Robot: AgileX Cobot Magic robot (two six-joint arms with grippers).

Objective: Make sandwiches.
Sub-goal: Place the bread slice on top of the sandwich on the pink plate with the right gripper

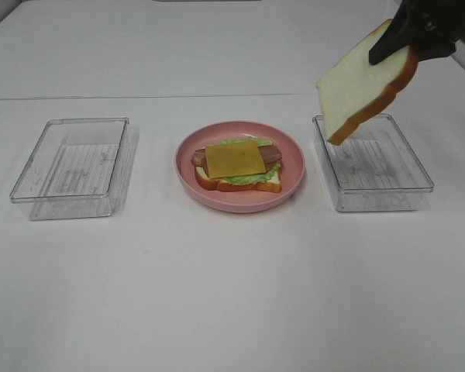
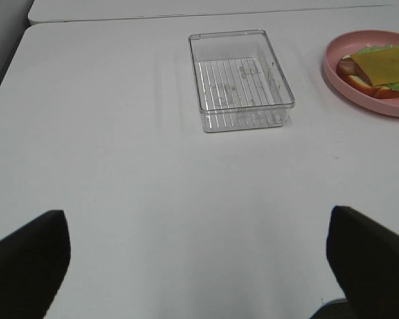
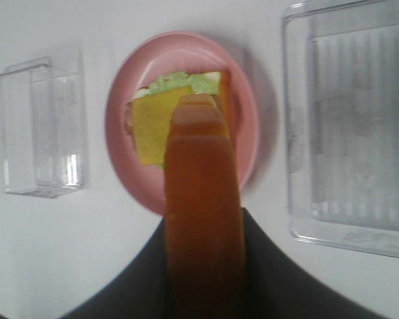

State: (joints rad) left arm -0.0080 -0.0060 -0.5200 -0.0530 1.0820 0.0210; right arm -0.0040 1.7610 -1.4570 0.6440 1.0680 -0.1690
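On the white tabletop (image 1: 232, 294) a pink plate (image 1: 294, 172) carries the open sandwich (image 1: 236, 164), cheese uppermost, while the right hand (image 1: 403, 39) grips a bread slice (image 1: 364, 81) above the right clear tray (image 1: 372, 194); the left hand (image 2: 199, 266) is spread apart, empty.

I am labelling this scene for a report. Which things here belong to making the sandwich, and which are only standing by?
Part of the job:
- top bread, held in the right hand
- cheese
- bacon
- lettuce
- bottom bread
- pink plate

Standing by:
- left box, empty
- right box, empty
- left hand, open, holding nothing
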